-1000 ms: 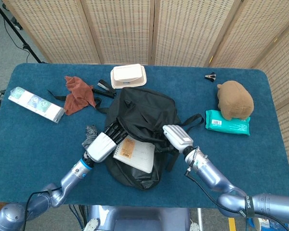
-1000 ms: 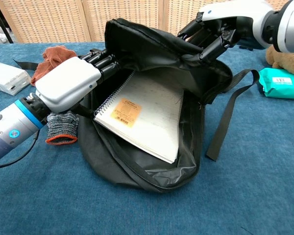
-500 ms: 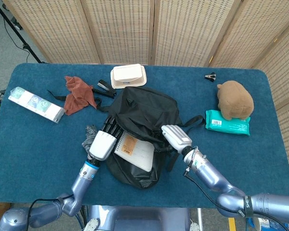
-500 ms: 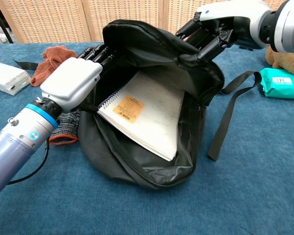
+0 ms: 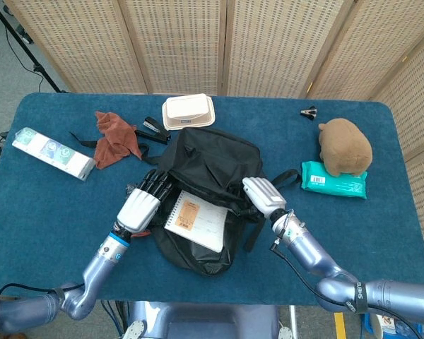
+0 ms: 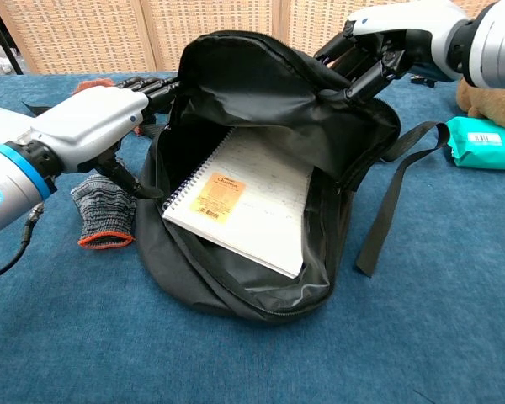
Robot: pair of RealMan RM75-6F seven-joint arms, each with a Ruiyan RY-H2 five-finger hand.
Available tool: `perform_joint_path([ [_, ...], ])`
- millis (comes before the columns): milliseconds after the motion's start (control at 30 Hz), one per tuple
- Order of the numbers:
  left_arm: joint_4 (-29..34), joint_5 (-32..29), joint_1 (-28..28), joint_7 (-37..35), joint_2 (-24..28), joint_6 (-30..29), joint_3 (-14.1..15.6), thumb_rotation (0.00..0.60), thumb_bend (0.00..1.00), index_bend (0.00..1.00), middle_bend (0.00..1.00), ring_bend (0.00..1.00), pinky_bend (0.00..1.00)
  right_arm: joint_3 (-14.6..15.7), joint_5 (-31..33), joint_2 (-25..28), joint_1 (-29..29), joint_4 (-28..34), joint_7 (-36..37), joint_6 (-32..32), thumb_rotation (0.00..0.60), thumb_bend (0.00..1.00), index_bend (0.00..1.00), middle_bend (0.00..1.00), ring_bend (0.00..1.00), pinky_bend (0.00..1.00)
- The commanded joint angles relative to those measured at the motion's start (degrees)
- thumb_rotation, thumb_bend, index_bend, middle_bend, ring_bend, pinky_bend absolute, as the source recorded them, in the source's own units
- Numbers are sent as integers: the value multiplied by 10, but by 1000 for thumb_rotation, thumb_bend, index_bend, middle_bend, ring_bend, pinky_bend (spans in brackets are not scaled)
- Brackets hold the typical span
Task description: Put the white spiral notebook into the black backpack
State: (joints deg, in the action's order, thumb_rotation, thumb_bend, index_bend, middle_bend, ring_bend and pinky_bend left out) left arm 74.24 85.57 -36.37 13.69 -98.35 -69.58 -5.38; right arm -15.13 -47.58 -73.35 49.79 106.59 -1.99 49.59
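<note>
The black backpack (image 5: 210,161) lies open in the middle of the table, its mouth toward me. Inside the opening the white spiral notebook (image 5: 198,220) lies flat, orange label up, with its lower corner near the front rim (image 6: 248,198). My right hand (image 5: 263,196) grips the backpack's upper flap (image 6: 269,84) at its right edge and holds it lifted (image 6: 383,38). Just outside the bag's left rim is my left hand (image 5: 140,205), fingers spread and reaching along the flap's edge, holding nothing (image 6: 97,118).
A grey glove (image 6: 101,215) lies under my left hand. A loose strap (image 6: 387,210) trails right of the bag. Red cloth (image 5: 113,138), stapler (image 5: 153,127) and white box (image 5: 189,111) lie behind; a plush toy (image 5: 346,146) and a teal pack (image 5: 333,179) are to the right.
My left hand has pulled out of the backpack's mouth to the left and opened a little wider. The notebook lies much as before. The right hand keeps the flap raised.
</note>
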Motion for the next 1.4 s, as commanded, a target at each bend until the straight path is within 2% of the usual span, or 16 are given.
perform_joint_path([
  [33,70,8,7,-48,60,12,13,600,0,0,0,0,0,0,2,1,0,1,0,0,600,630,631,610,582,649],
  [100,101,13,12,-63,91,11,18,600,0,0,0,0,0,1,2,3,-2,4,0,-1,600,630,631,610,582,649],
  [233,170,24,30,-85,187,3,35,600,0,0,0,0,0,8,-14,9,-11,17,3,0,600,629,631,610,582,649],
  [433,193,17,58,-111,281,-13,44,600,0,0,0,0,0,25,-50,6,-22,35,5,-1,600,630,632,610,582,649],
  [567,176,13,70,-149,307,-22,42,600,0,0,0,0,0,38,-68,-7,-25,38,2,-4,600,629,631,610,583,645],
  [733,143,4,85,-190,318,-31,37,600,0,0,0,0,0,69,-90,-34,-24,34,-23,-15,600,629,629,610,581,627],
  [833,129,6,90,-205,318,-35,37,600,0,0,0,0,0,79,-97,-48,-22,29,-29,-22,600,628,599,586,553,529],
  [867,122,7,92,-211,318,-38,36,600,0,0,0,0,0,82,-105,-53,-20,27,-26,-32,600,625,561,547,508,448],
  [933,113,6,96,-221,318,-42,34,600,0,0,0,0,0,89,-127,-58,-16,19,-19,-52,600,447,437,409,353,278],
  [1000,106,6,99,-230,319,-44,32,600,0,0,0,0,0,96,-141,-57,-10,13,-17,-74,600,88,198,152,101,83],
  [1033,102,6,100,-233,319,-46,31,600,0,0,0,0,0,97,-145,-55,-7,12,-14,-85,600,25,121,82,44,41],
  [1067,99,6,102,-236,320,-46,31,600,0,0,0,0,0,97,-149,-55,-4,11,-8,-94,600,0,45,20,4,7],
  [1100,94,5,103,-239,320,-47,30,600,0,0,0,0,0,94,-160,-56,-3,7,-3,-97,600,0,9,0,0,0],
  [1400,77,9,112,-259,318,-53,25,600,0,0,0,0,0,86,-242,-45,-22,-7,49,-74,600,0,0,0,0,0],
])
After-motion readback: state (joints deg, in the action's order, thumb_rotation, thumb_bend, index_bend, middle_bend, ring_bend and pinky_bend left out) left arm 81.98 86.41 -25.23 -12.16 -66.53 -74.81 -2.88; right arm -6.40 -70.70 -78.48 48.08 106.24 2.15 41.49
